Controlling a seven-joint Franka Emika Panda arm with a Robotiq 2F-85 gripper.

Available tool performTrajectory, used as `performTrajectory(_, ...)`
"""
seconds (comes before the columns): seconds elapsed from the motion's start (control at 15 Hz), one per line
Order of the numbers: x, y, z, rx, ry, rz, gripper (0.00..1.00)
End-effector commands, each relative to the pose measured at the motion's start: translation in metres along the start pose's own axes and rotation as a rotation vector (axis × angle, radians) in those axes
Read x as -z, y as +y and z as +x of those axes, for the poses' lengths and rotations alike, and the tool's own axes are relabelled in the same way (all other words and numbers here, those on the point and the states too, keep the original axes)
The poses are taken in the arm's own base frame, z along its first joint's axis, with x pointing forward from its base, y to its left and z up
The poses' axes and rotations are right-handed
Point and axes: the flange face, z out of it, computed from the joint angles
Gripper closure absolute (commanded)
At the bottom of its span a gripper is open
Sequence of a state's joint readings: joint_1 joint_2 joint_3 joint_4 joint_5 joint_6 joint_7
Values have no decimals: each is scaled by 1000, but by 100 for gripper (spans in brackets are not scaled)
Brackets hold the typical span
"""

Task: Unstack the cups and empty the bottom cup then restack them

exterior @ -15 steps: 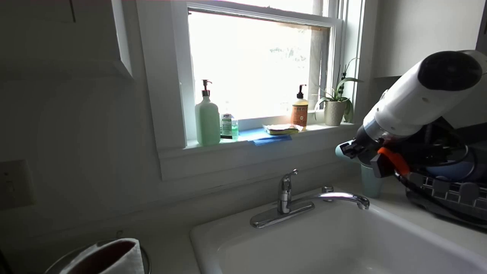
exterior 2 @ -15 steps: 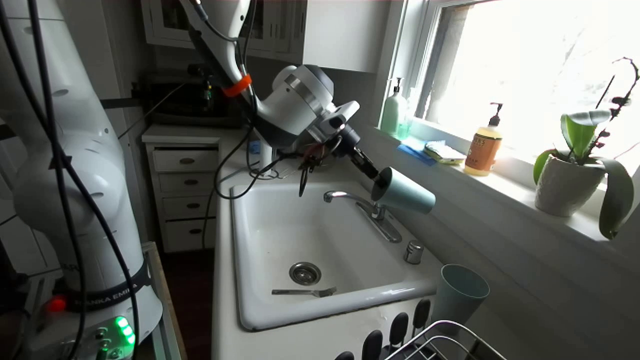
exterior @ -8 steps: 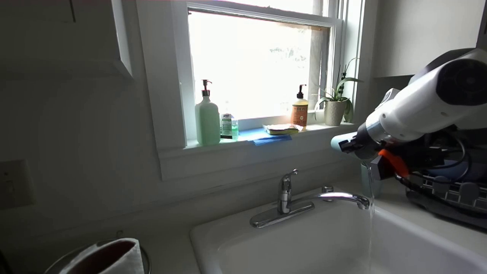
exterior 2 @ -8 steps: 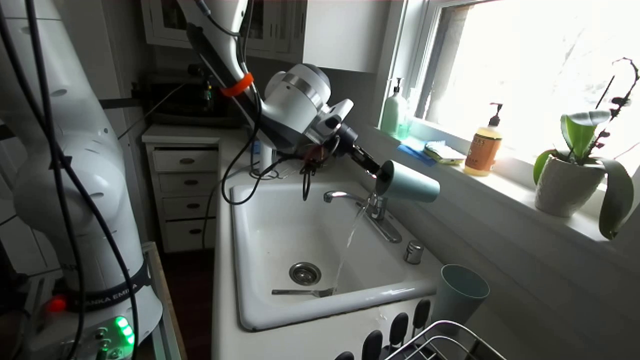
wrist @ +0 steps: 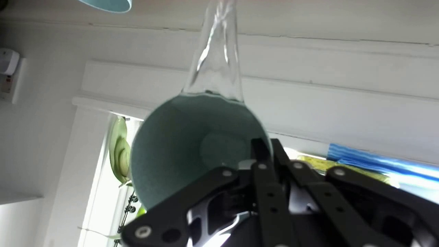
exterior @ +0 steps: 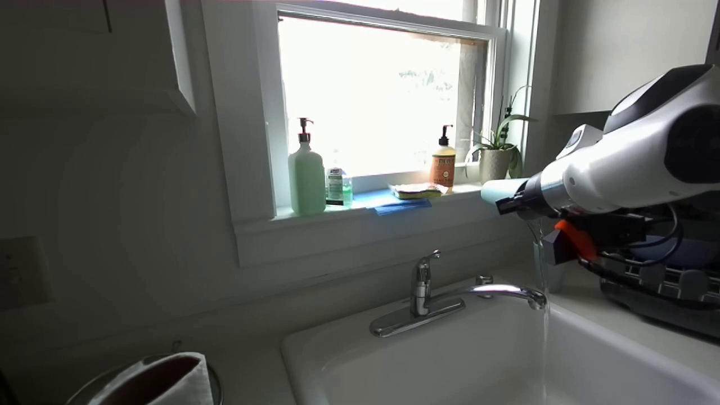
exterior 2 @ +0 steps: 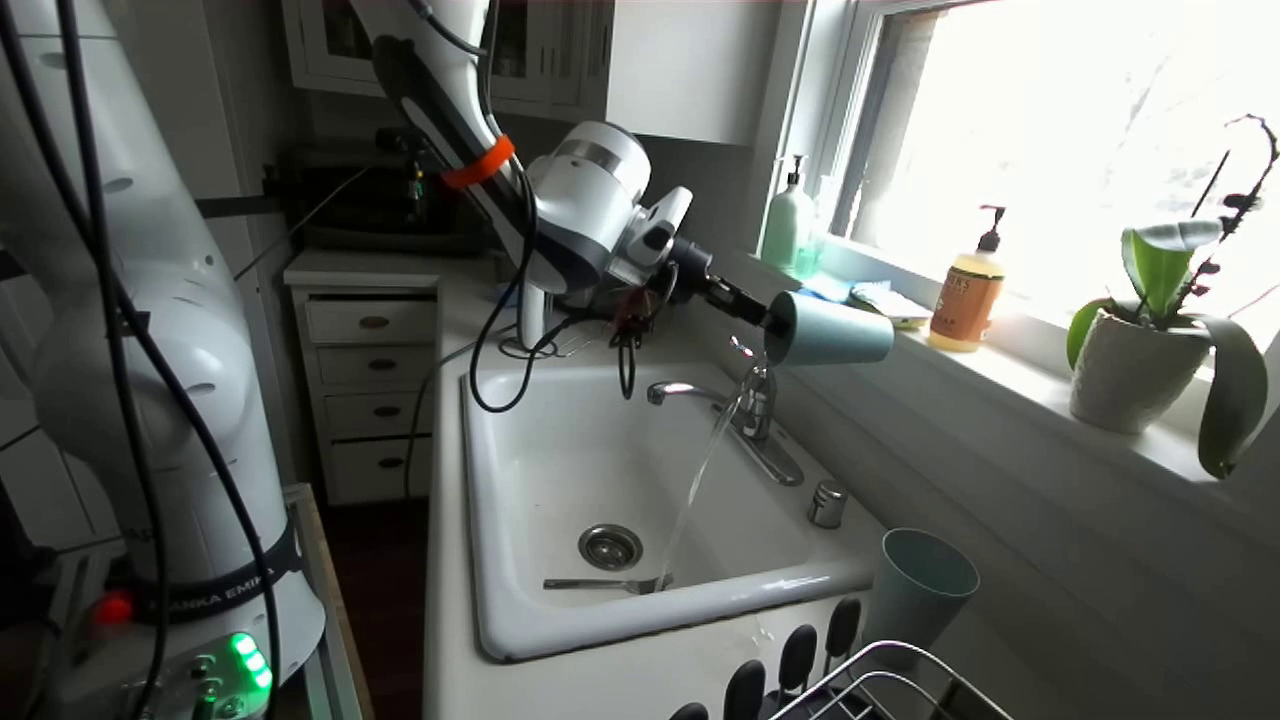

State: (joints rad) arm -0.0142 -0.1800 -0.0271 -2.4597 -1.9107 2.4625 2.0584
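My gripper [wrist: 269,147] is shut on the wall of a pale blue-teal cup [wrist: 171,144], one finger inside the rim and one outside. The held cup [exterior 2: 838,332] lies nearly level in the air beside the faucet, mouth toward the arm and the sink. It also shows in an exterior view [exterior: 498,190], partly behind the gripper [exterior: 509,205]. A clear stream of water [exterior 2: 698,480] runs from its lower lip into the sink; it also shows in the wrist view [wrist: 217,58]. The second cup [exterior 2: 915,600] stands upright on the counter beyond the sink corner.
The white sink [exterior 2: 480,500] holds a fork [exterior 2: 600,585] near the drain. The chrome faucet [exterior 2: 757,405] is close under the held cup. A dish rack [exterior 2: 880,650] is beside the standing cup. The sill holds an orange soap bottle [exterior 2: 965,300], a sponge [exterior: 416,192] and a potted plant [exterior 2: 1140,370].
The held cup has tipped, its base rising until it is nearly level, and has moved slightly up. Water began pouring by half a second ago and still runs. The standing cup has not moved.
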Motion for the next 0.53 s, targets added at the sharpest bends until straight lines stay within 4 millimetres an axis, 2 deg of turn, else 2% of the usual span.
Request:
performTrajectory(0.0,13,3,1,2,116,5,99)
performTrajectory(0.47,15,1,-5,24,236,-3,99)
